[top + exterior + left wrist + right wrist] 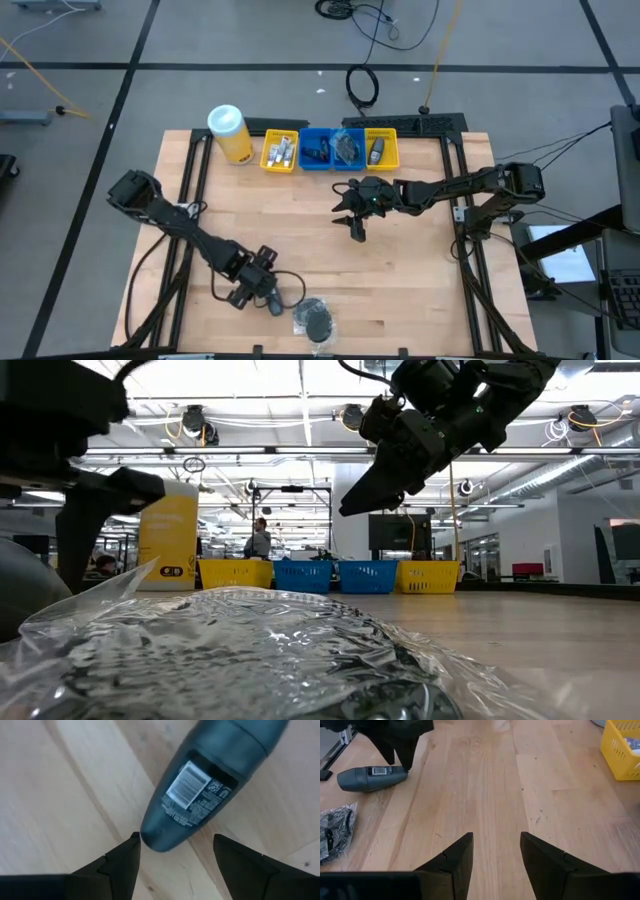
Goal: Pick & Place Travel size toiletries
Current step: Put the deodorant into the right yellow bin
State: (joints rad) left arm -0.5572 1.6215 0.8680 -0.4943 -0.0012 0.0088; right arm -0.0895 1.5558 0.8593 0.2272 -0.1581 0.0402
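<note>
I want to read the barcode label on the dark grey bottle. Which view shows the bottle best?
The left wrist view: the dark grey bottle fills it, label up. The right wrist view shows it whole but far off. The high view shows only a small dark shape. The low view does not show it clearly.

The desk (400,270) is pale blond wood with planked grain. At its far edge stand four bins: a yellow bin (279,152), two blue bins (317,150) (348,149), and another yellow bin (381,148). Beside the first yellow bin stands a yellow canister (230,133) with a white lid. The oval bottle (200,785) is dark grey with a white barcode label and white print. Next to the bottle lies a clear, glossy sachet (314,319) with black contents. Both tools (172,865) (495,852) are black.
</note>
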